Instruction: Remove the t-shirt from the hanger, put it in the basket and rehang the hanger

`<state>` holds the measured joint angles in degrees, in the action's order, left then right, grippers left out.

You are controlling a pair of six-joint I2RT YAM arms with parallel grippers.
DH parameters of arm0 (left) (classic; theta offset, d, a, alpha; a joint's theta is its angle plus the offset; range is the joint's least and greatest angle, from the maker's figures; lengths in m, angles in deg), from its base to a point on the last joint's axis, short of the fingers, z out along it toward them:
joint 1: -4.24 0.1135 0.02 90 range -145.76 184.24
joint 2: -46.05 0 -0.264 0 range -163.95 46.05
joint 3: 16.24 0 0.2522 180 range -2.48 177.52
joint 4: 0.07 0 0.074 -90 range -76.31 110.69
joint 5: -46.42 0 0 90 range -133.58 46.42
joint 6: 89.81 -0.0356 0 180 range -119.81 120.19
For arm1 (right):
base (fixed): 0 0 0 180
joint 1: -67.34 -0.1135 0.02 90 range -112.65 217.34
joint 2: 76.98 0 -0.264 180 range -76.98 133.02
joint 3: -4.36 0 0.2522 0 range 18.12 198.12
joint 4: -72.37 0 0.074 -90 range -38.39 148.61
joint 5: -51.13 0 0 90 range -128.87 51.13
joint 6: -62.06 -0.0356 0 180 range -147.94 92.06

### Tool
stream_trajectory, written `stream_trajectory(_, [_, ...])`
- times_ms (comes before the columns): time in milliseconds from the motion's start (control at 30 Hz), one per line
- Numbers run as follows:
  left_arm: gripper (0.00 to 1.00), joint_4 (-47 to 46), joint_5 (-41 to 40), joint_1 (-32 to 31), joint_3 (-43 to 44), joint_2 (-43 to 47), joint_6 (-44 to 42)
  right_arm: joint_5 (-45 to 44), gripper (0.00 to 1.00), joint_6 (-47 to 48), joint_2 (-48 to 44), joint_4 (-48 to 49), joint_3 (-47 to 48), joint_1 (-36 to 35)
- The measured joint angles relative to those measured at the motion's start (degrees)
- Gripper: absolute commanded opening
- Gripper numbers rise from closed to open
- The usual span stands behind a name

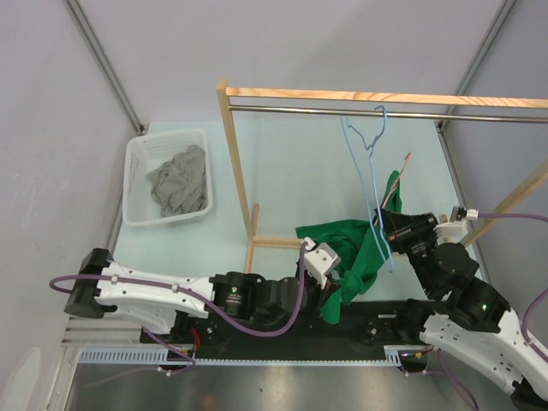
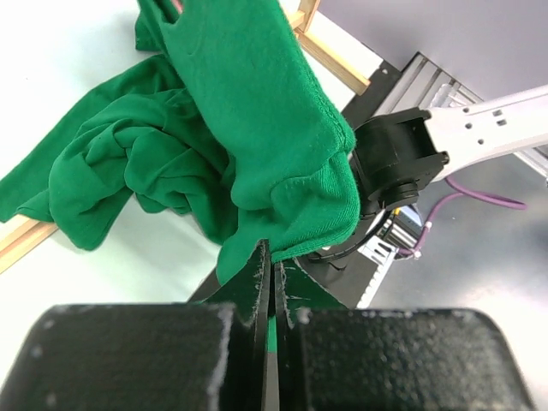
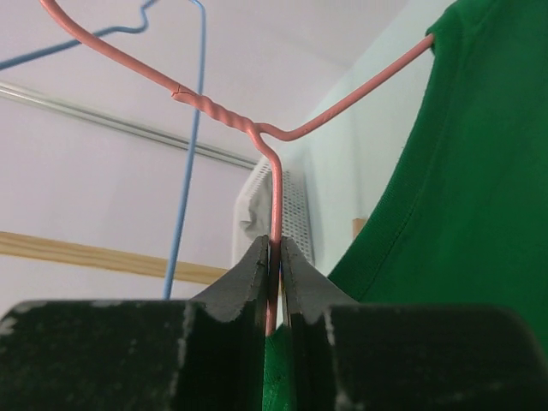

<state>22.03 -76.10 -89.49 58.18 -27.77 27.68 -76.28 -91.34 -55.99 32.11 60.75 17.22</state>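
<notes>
**Left pincer.** The left pincer [image 2: 272, 267] was fully closed, with a fold of the green t-shirt [image 2: 257, 128] nipped between its tips. Directly ahead of the tips the fabric rose in a broad band. To the left of the tips, the rest of the garment lay bunched on the worktop [image 1: 291, 171].

**Right pincer.** The right pincer [image 3: 274, 257] was closed on the twisted neck of the pink hanger [image 3: 274, 193], gripping the bare wire just below the twist. The wire forked above the tips. The branch running up and to the right entered the t-shirt at its upper edge, and the cloth hung down close beside the right finger.

**Surroundings.** Beyond the right pincer, an empty blue hanger [image 1: 368, 158] hung from the metal rail [image 1: 385, 110] of the wooden rack [image 1: 233, 163]. Far out to the left of both pincers stood a white basket [image 1: 137, 171] holding a grey cloth [image 1: 181, 180].

**Task status.**
- Both grips were established, one on the garment and one on the hanger.
- The pink hanger appeared to be off the rail, carried by the right pincer alone.
- The removal was judged not yet complete, because at least one hanger arm sat inside the t-shirt.
- The remaining step was to draw garment and hanger apart until the wire came free of the cloth.
- How much of the hanger lay inside the fabric could not be determined.
</notes>
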Motion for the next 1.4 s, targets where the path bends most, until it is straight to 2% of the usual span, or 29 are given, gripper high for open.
stream_trajectory(133, [0.00,0.5,0.2,0.0,-1.3,1.4,1.0,0.4,0.10,0.0,-2.7,3.7,-2.5,0.0])
stream_trajectory(167, [0.00,0.8,0.2,0.0,-1.8,1.8,1.2,0.4,0.00,-0.2,-3.0,4.4,-3.0,0.0])
stream_trajectory(367, [0.00,2.7,0.2,0.0,-4.7,5.0,3.3,-1.8,0.00,-4.7,-4.5,3.5,-4.5,0.0])
stream_trajectory(633, [0.00,6.0,-0.4,0.0,-10.1,11.2,8.3,-10.4,0.00,-9.3,-3.5,-0.5,-4.4,0.0])
stream_trajectory(900, [0.00,12.6,-3.2,-0.1,-20.9,24.6,17.4,-19.5,0.00,-15.6,1.9,-6.6,-3.1,0.2])
stream_trajectory(1100, [0.00,14.3,-3.2,0.0,-26.3,33.4,21.4,-20.2,0.00,-22.6,3.7,-10.4,-2.9,2.3])
stream_trajectory(1200, [0.00,10.1,0.0,0.0,-27.9,33.7,19.7,-20.2,0.00,-25.6,4.9,-11.5,-2.9,3.1])
stream_trajectory(1300, [0.00,4.2,3.8,-0.1,-27.4,30.4,15.9,-20.2,0.00,-24.2,5.7,-9.4,-3.0,3.7])
stream_trajectory(1400, [0.00,2.7,4.2,-0.1,-20.9,23.3,11.1,-20.1,0.00,-22.0,6.1,-7.1,-3.2,3.9])
